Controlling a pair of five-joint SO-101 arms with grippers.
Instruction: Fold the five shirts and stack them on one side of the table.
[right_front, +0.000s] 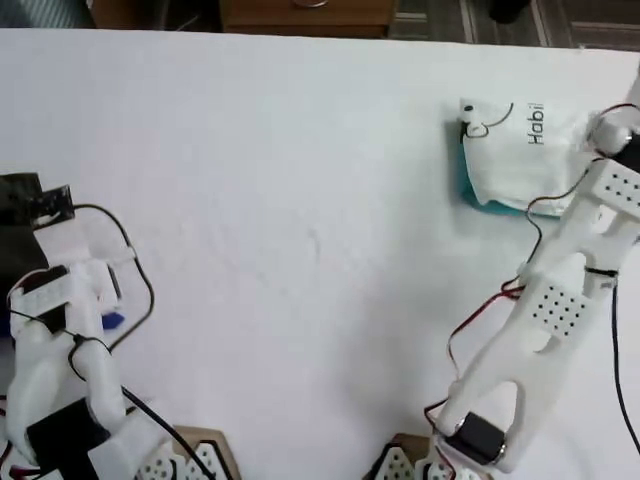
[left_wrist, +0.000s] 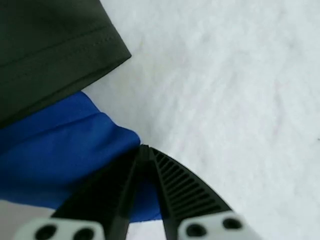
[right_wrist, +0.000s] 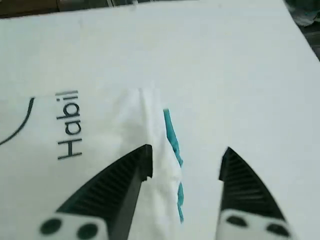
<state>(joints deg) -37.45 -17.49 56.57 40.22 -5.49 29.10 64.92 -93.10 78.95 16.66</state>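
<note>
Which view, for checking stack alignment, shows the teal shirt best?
The high view: the teal shirt shows along two edges under the white shirt. The right wrist view catches a sliver; the left wrist view faces a blue shirt and a black shirt.

Teal shirt (right_front: 466, 180) is mostly buried under the white shirt (right_front: 515, 150), only an edge strip shows. Right arm (right_front: 560, 290) covers the stack's far-right corner in the high view. Dark shirt (left_wrist: 50, 45) and blue shirt (left_wrist: 55, 150) both run off the left wrist view, full extent unknown. In the high view the left arm (right_front: 60, 330) hides nearly all of the blue one. Left gripper (left_wrist: 144, 150) has its tips together over blue cloth; can't tell if fabric is pinched.
</note>
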